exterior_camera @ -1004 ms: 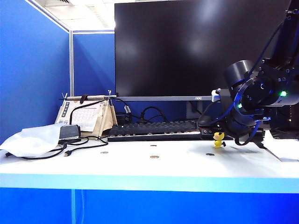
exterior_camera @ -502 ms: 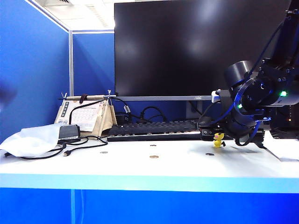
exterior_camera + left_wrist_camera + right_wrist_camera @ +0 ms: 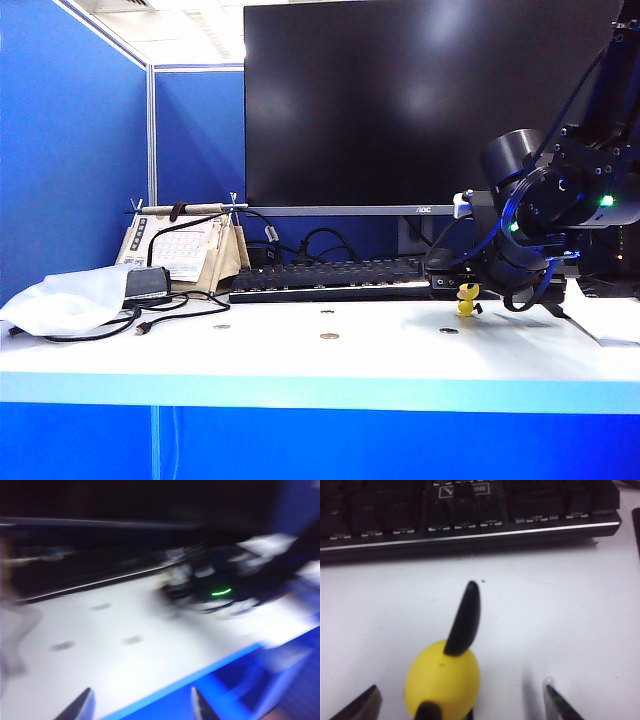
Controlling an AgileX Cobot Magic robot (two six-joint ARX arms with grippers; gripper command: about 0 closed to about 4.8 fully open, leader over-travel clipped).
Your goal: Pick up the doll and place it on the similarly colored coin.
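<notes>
The yellow doll (image 3: 467, 298) stands on the white table in front of the keyboard's right end. In the right wrist view its round head (image 3: 442, 677) and one black pointed ear sit between the fingers of my right gripper (image 3: 457, 707), which is open, with a gap on both sides. The golden-bronze coin (image 3: 330, 336) lies flat near the table's middle, well to the left of the doll. My left gripper (image 3: 141, 706) is open and empty over the table's front edge. Its view is motion-blurred and shows three coin-like spots, one of them (image 3: 132, 640) brownish. This gripper does not show in the exterior view.
Duller coins (image 3: 222, 326) (image 3: 328, 312) (image 3: 449, 330) lie scattered on the table (image 3: 400, 360). A black keyboard (image 3: 330, 280) and big monitor (image 3: 430, 100) stand behind. A desk calendar (image 3: 190, 250), cables, a black box and white cloth (image 3: 60, 300) fill the left side.
</notes>
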